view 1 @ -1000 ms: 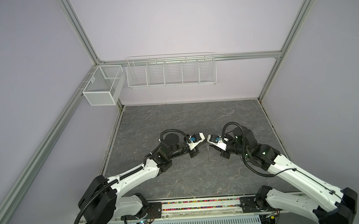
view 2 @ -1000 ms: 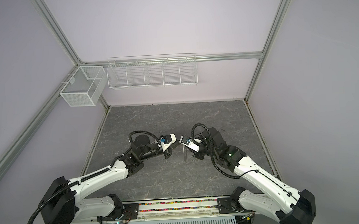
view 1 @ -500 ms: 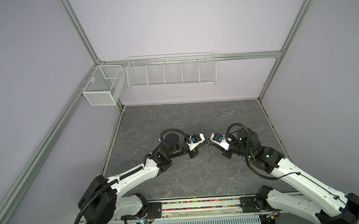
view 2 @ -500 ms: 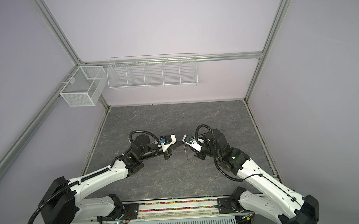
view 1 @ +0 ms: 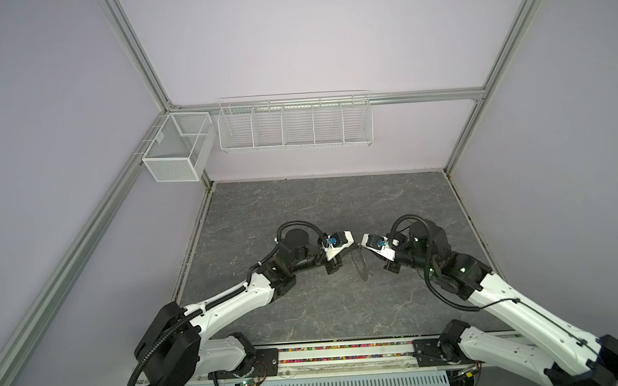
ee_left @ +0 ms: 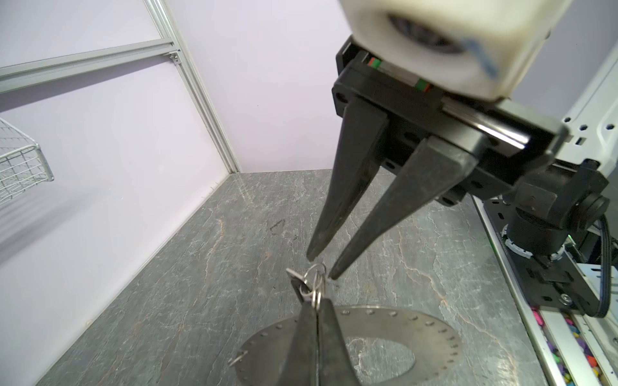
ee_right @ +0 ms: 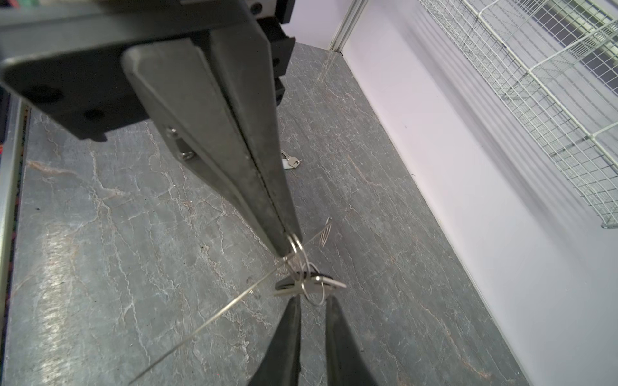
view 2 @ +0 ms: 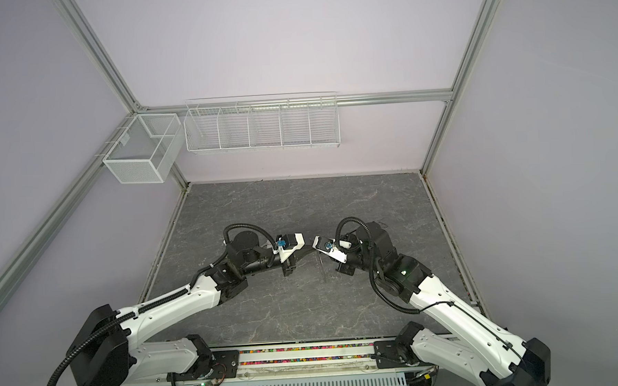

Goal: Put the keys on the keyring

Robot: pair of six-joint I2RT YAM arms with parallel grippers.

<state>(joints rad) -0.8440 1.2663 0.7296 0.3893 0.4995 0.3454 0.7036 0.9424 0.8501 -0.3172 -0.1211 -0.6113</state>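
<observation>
1. Keyring (view 1: pixel 359 267) hangs upright and edge-on over the tabletop (view 1: pixel 301 208) in both top views, just below where the left gripper (view 1: pixel 354 248) and right gripper (view 1: pixel 362 249) meet.
2. Left wrist view: the left gripper is pinched fully closed on a split ring (ee_left: pixel 314 284) at the rim of the flat, grey, hole-dotted keyring. The right gripper's tips are narrowly parted around the split ring and grip nothing.
3. Right wrist view: a silver key (ee_right: pixel 309 286) dangles there; I cannot tell whether it is threaded. The white-tagged key (ee_right: pixel 290 162) lies on the tabletop, well apart, and I judge it not yet done.
</observation>
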